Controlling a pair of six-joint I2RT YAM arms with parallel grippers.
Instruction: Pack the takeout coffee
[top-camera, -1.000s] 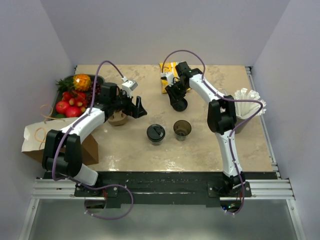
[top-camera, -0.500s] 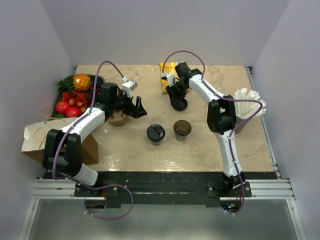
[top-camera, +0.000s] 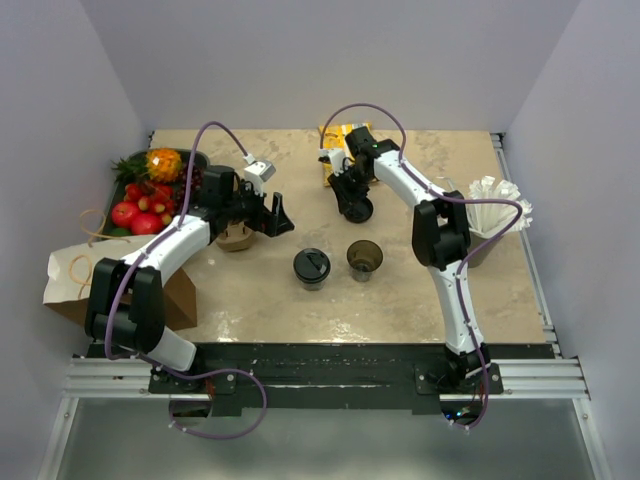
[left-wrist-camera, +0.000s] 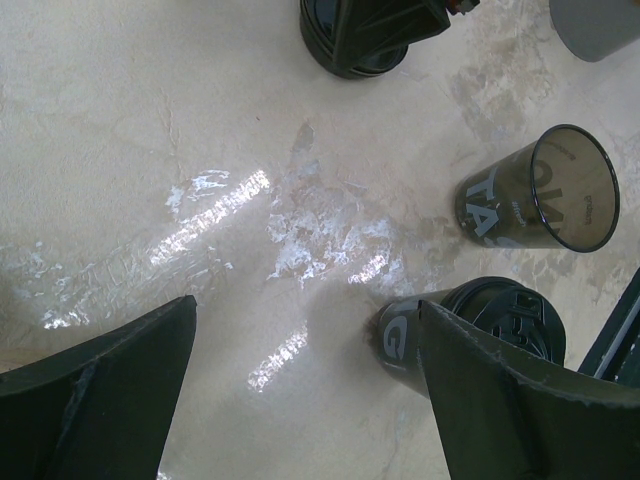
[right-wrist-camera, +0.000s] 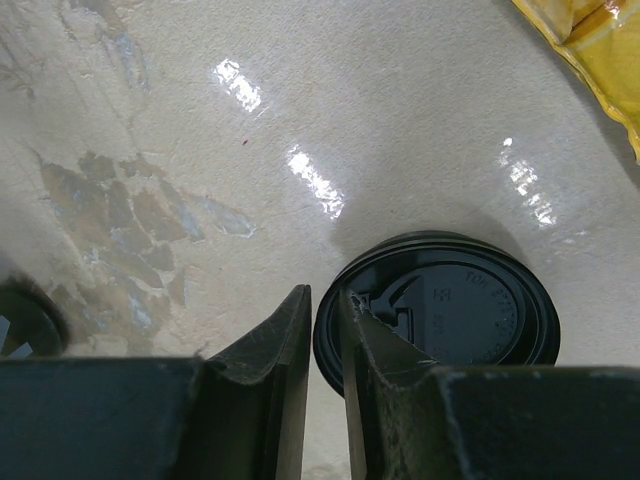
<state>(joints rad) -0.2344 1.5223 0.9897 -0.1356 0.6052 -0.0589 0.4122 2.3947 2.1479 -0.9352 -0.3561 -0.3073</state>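
Observation:
In the top view, a dark takeout cup with a black lid on (top-camera: 311, 267) stands mid-table beside an open, lidless dark cup (top-camera: 364, 259). A loose black lid (top-camera: 360, 208) lies farther back. My right gripper (top-camera: 352, 197) is down on this lid. In the right wrist view its jaws (right-wrist-camera: 325, 295) are still closing around the lid's (right-wrist-camera: 450, 320) left rim, one finger outside and one inside. My left gripper (top-camera: 272, 214) hangs open left of the cups. In the left wrist view the lidded cup (left-wrist-camera: 470, 325) sits by the right finger (left-wrist-camera: 500, 400), with nothing between the jaws (left-wrist-camera: 308, 305).
A brown paper bag (top-camera: 75, 280) lies at the table's left front. A tray of fruit (top-camera: 148, 192) stands behind it. A brown cardboard piece (top-camera: 236, 237) sits under the left gripper. A yellow packet (top-camera: 336, 148) lies at the back, and white paper filters (top-camera: 497, 203) at the right.
The right gripper's jaws have narrowed onto the loose lid's rim, and its wrist has shifted slightly left. The left arm and both cups have not moved.

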